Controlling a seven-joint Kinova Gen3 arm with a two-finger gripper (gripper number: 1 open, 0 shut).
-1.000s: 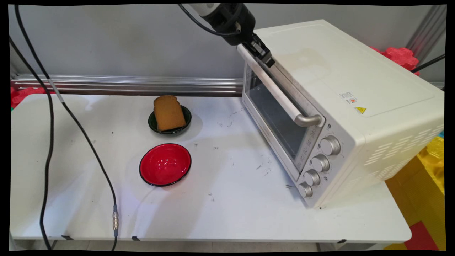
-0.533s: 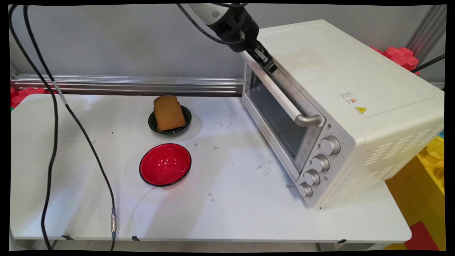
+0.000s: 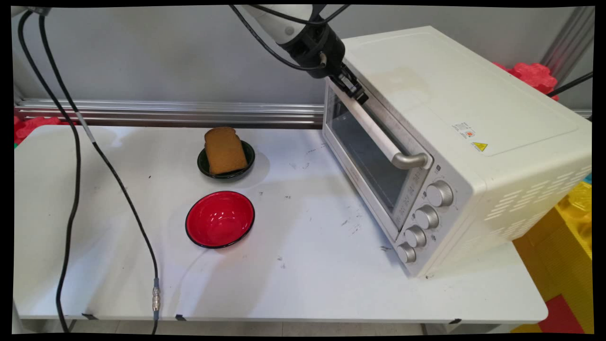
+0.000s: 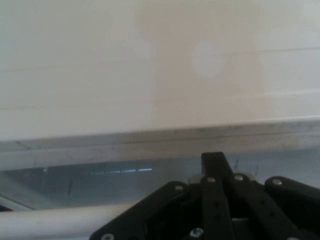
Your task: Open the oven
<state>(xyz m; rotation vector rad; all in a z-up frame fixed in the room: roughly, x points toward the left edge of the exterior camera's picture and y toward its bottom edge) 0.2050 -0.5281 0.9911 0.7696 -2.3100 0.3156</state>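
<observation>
Main view, gripper [image 3: 356, 93] on oven handle [image 3: 378, 139] — far end, fingers unclear

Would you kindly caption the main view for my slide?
Black two-finger gripper at the cream toaster oven's door handle; toast, red bowl nearby.

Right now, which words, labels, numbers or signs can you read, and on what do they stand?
No text reads clearly.
Yellow warning triangle on the oven top: a sign, no words.
White sticker beside it: print too small.
Markings by the knobs: too small.
</observation>
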